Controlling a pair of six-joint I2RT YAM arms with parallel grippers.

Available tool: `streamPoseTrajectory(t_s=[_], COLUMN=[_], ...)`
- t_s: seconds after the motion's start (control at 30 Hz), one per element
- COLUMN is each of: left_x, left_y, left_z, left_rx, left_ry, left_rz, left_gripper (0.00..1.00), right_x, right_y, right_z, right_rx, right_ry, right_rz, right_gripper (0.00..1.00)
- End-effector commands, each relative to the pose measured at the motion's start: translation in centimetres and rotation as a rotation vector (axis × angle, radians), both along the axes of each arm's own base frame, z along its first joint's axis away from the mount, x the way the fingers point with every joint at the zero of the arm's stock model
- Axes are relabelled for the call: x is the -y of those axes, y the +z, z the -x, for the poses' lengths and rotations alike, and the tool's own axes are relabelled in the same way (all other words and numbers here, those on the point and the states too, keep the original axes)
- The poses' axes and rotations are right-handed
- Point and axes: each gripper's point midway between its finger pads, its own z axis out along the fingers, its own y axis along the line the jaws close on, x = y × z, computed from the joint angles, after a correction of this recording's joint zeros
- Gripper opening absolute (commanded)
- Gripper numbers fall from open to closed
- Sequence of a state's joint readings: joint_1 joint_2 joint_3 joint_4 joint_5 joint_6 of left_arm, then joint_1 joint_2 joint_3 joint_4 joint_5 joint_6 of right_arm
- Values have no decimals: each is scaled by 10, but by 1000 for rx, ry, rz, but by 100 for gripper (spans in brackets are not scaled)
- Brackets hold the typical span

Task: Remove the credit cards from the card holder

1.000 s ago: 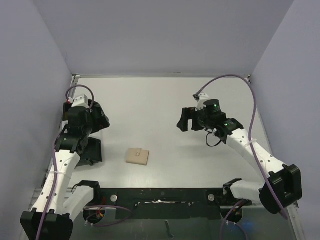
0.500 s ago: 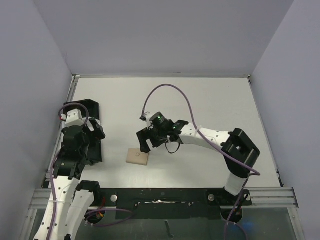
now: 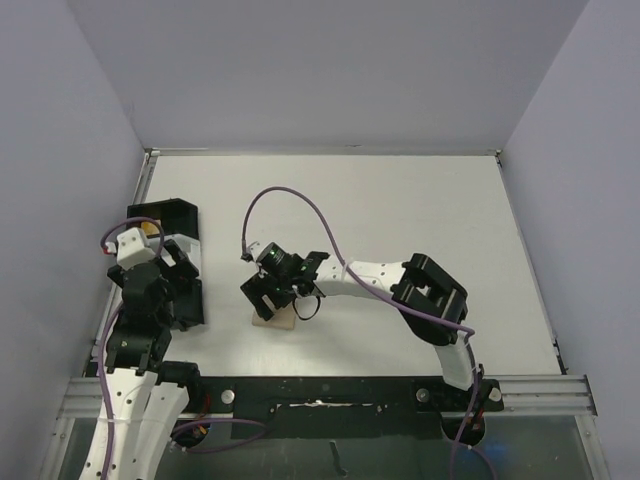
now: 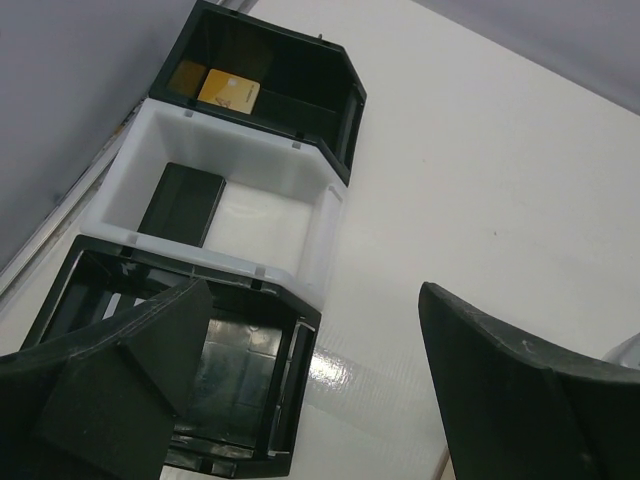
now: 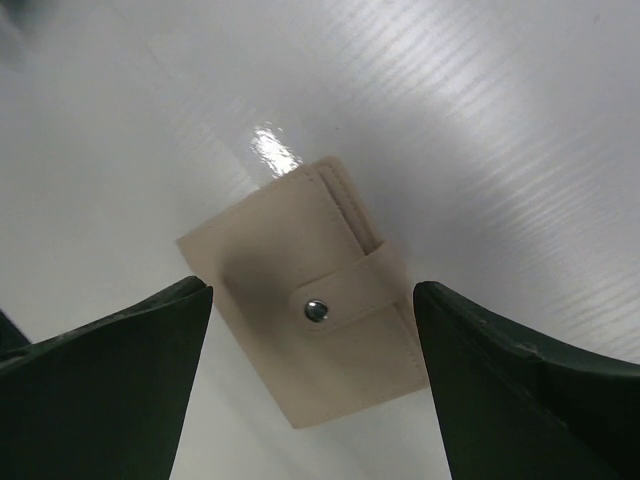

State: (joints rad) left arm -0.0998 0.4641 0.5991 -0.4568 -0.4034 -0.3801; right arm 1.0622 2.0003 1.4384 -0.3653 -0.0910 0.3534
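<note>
Jaws of the right gripper (image 5: pixel 312 292) are standing wide apart, pinching nothing. The gripper is hanging directly over the card holder (image 5: pixel 262 280), with one dark finger showing on each side of it in the wrist view. Whether the tips are touching the surface cannot be told.

The card holder is lying flat and closed, its strap fastened across the face by a round metal snap (image 5: pixel 316 310). It is resting on a glossy white table (image 3: pixel 420 200) that is catching a bright glare just beyond the card holder's far corner. Pale lavender walls (image 3: pixel 330 70) are closing in the table to the left of, beyond and to the right of the card holder.

Bare table is stretching away beyond the card holder and to its right — the right arm is reaching in low across that side. The near rail (image 3: pixel 320 385) is running close in front of the card holder.

Left of the card holder, a three-compartment tray (image 4: pixel 340 85) is sitting along the table's left edge. The left gripper (image 4: pixel 315 290) is hanging over it with jaws spread wide, holding nothing. A yellow card (image 4: pixel 228 92) is lying in the tray's farthest compartment.
</note>
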Motion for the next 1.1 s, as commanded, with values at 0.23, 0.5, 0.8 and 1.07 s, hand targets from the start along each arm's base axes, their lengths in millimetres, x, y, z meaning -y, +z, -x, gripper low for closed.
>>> streamPoseTrajectory(t_s=[0.23,0.5,0.8,1.07], left_x=[3,5,-14,-36], left_y=[-6,-28,-50,-53], left_z=[-20,-53,-45,-28], left_rx=[-36,-266,-337,-341], left_ry=[57,171,338,455], left_rz=[86,199,324,315], left_gripper=[86,90,95,94], right_x=[69,122,167,137], right_y=[-28,-40,-16,43], right_z=[-19,3,-1,-19], right_rx=[106,45,110,89], right_ry=[-237,-514,-662,-477], right_rz=[225,206,174,-153], right_gripper=[72,67,69,82])
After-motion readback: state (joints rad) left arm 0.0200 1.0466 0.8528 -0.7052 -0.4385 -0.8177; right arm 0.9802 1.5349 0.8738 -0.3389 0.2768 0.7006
